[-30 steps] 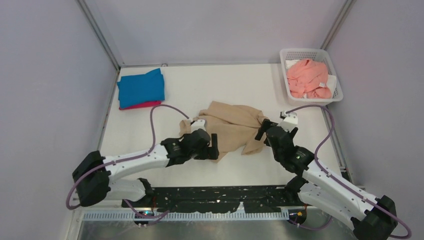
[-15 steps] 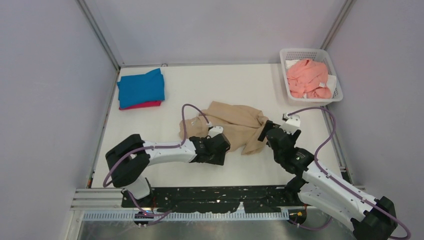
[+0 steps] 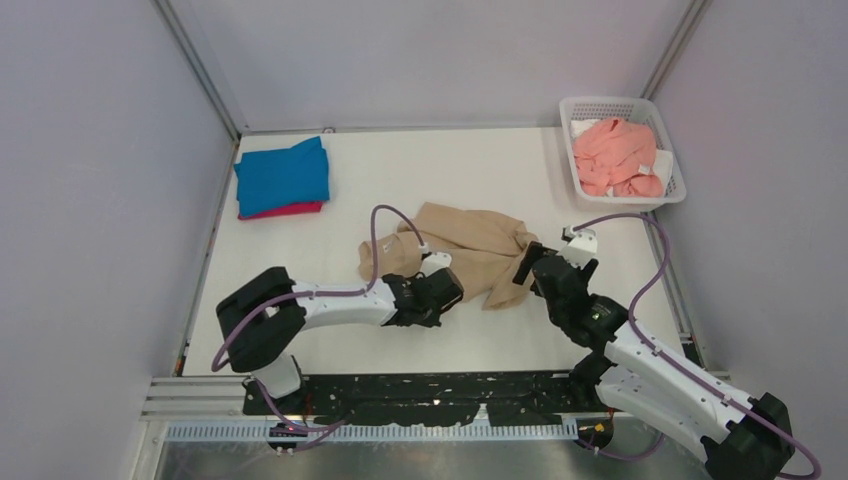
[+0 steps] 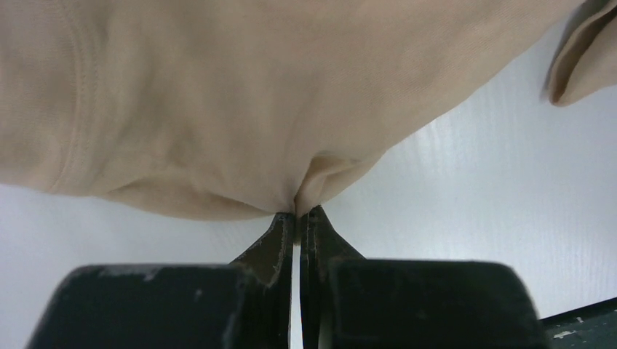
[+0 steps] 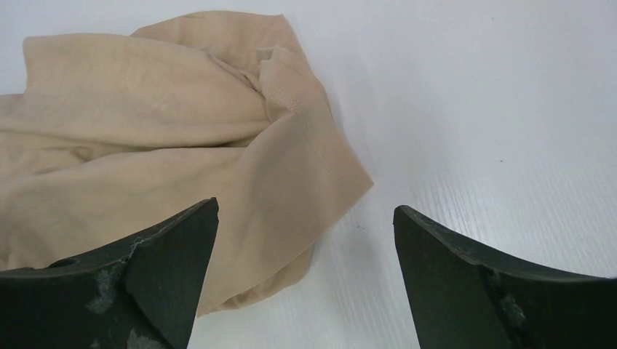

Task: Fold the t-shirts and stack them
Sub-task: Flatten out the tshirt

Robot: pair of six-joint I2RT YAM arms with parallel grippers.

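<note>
Pinches near edge of tan t-shirt [image 3: 470, 245], crumpled mid worktop [image 3: 450, 170], with left pincer [image 4: 298, 214]; poises right pincer [image 5: 305, 209] agape beside cloth's right edge. Best lift slowly, spread flat before folding.

White arm links [image 3: 330, 305], black joints [image 3: 250, 312], purple cables [image 3: 372, 240], scuffed black end effector fingers [image 5: 160, 276].

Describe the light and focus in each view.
Top external: soft even light, faint shadows, the tan t-shirt and the basket both crisp. Left wrist: the shirt's hem stitching reads clearly, while the left gripper, close to the lens, is dark and soft-edged. Right wrist: the shirt's seam is sharp, the table bright yet its grain shows, the right gripper nearly black.
</note>
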